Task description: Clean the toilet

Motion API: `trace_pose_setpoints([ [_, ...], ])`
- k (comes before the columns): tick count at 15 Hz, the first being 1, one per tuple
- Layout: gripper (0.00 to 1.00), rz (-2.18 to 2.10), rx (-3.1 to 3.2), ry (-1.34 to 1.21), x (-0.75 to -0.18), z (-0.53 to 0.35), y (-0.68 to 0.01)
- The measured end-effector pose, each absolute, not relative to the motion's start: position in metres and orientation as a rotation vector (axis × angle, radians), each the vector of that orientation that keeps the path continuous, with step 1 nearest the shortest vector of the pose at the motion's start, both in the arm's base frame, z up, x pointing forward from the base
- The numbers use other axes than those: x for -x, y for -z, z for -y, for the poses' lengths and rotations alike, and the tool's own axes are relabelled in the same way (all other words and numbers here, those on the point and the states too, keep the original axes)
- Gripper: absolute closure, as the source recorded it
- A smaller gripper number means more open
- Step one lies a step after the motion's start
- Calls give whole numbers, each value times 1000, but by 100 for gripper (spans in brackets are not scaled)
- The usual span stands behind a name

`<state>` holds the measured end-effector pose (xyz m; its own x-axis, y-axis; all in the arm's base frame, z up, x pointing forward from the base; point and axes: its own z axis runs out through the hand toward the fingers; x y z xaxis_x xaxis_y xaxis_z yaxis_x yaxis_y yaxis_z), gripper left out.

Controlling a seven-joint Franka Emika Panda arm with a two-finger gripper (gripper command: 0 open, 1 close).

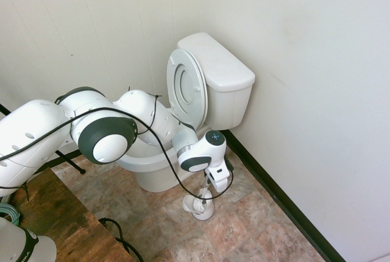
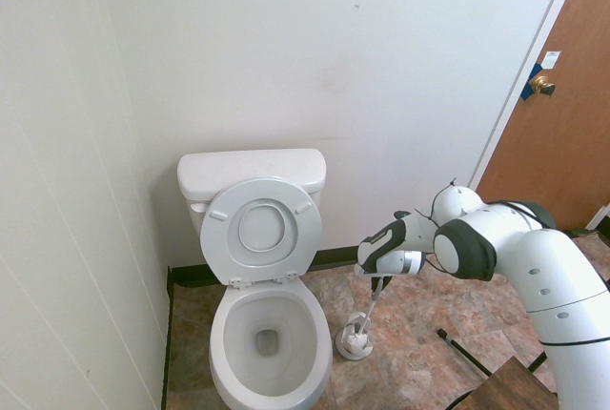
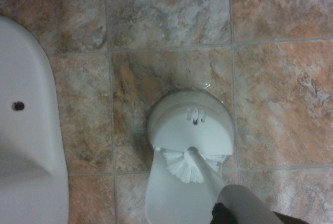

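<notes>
- First exterior view: the toilet [image 1: 158, 180] stands on the floor [image 1: 248, 220] between wall and arm. The hand [image 1: 208, 177] pinches the handle of the brush [image 1: 205, 189]. Judged progress: grip made; lifting, scrubbing and brush return remain. The arm hides part of the bowl.
- Second exterior view: the bowl [image 2: 269, 351] shows unobstructed, lid [image 2: 295, 231] raised; the holder [image 2: 353, 340] is beside it.
- Wrist view: only this clearly resolves the bristles [image 3: 182, 170], at the holder's opening.

The toilet [image 2: 253, 164] is white, the floor [image 3: 283, 99] mottled rust, tan and grey, the door [image 2: 548, 133] brown.
</notes>
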<state>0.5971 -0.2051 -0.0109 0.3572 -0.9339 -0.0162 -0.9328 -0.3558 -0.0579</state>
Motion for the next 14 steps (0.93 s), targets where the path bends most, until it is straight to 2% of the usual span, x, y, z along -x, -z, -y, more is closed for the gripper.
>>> trace_pose_setpoints([
  [6,100,-1713,2549,68,-556,190,-14],
  [14,100,-1639,2555,114,-523,198,-175],
])
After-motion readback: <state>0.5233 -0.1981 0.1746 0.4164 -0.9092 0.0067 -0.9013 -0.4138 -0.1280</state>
